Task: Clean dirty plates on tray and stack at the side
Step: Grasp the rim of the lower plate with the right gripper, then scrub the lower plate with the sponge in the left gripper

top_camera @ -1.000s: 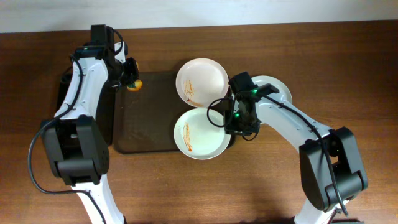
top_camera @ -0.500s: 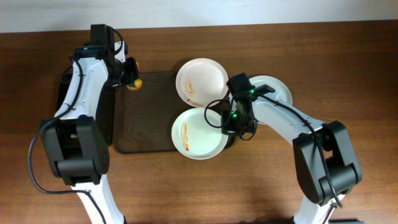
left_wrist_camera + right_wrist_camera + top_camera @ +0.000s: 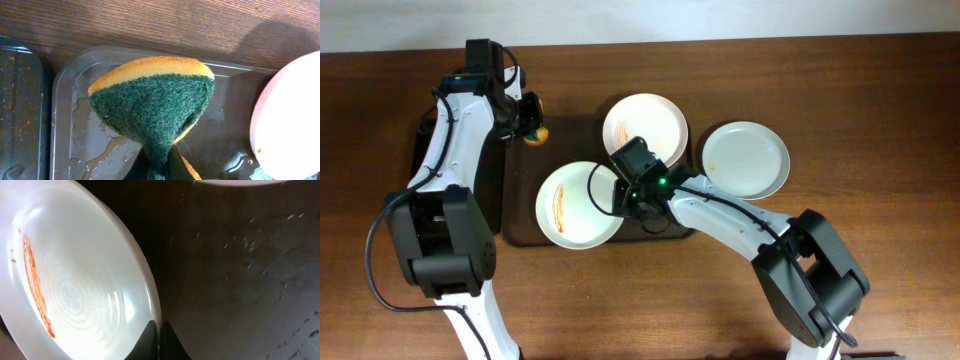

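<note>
My right gripper (image 3: 620, 192) is shut on the rim of a white plate (image 3: 576, 205) with an orange-red smear, over the front left of the dark brown tray (image 3: 535, 170). In the right wrist view the fingers (image 3: 160, 336) pinch the rim of that plate (image 3: 75, 295). A second smeared plate (image 3: 645, 128) lies at the tray's back right. A clean plate (image 3: 745, 160) sits on the table to the right. My left gripper (image 3: 527, 122) is shut on a green and yellow sponge (image 3: 155, 100), above the tray's back left corner (image 3: 80, 65).
A narrower black tray (image 3: 425, 150) lies left of the brown tray, under the left arm; its edge shows in the left wrist view (image 3: 20, 100). Water drops lie on the brown tray (image 3: 250, 270). Brown wooden table (image 3: 880, 110) all around.
My right gripper has dragged the smeared plate leftward across the tray, from its front right to its front left. The clean plate on the right is now uncovered. The left arm has not moved.
</note>
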`<state>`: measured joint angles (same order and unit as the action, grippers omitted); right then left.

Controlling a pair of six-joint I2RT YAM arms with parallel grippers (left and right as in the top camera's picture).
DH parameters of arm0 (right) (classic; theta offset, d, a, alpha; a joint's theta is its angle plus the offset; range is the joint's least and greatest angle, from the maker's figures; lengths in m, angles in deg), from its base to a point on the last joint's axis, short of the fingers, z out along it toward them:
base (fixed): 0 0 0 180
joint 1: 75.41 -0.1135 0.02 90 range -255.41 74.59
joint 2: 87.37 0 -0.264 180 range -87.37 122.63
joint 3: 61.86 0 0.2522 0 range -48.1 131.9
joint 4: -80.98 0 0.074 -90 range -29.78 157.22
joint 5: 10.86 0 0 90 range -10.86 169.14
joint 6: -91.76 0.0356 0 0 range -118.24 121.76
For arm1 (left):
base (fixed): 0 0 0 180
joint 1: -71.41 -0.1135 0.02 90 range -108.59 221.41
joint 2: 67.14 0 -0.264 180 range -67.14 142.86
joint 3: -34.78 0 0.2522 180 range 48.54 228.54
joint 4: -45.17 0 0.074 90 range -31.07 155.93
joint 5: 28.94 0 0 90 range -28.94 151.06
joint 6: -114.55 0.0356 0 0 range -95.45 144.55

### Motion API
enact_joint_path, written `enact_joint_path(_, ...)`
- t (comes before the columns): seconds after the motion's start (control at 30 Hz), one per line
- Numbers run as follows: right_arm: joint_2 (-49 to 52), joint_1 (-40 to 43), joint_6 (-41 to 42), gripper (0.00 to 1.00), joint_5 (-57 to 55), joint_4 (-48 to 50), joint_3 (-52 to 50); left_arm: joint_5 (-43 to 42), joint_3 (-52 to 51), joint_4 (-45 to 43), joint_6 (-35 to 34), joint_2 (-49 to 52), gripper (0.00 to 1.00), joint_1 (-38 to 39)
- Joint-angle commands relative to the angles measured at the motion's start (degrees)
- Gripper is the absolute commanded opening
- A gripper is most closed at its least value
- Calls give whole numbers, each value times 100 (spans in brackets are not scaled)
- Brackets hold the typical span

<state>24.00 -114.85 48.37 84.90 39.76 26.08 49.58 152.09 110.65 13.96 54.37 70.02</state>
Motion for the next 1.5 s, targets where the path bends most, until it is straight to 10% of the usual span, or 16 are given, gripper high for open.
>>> enact_joint_path(0.0, 195, -24, 389, 4, -643, 243, 83, 42, -44, 22, -50, 63, 1, 22)
enact_joint_path(0.03, 275, -24, 385, 6, -603, 398, 83, 42, -44, 22, -50, 63, 1, 22)
enact_joint_path(0.1, 337, -24, 382, 39, -599, 479, 83, 42, -44, 33, -50, 63, 1, 22)
enact_joint_path(0.23, 337, 57, 28, 50, -422, 573, 87, 42, -44, 114, -48, 63, 1, 22)
enact_joint_path(0.9, 811, 463, -562, 4, 866, 892, 247, -562, -44, 1283, 916, 63, 1, 79)
enact_joint_path(1.23, 817, 466, -595, 4, 929, 973, 267, 555, -358, 2094, 887, 63, 1, 745)
enact_joint_path(1.47, 817, 470, -699, 4, 1019, 977, 267, 1110, -2205, 1067, 199, 63, 1, 857)
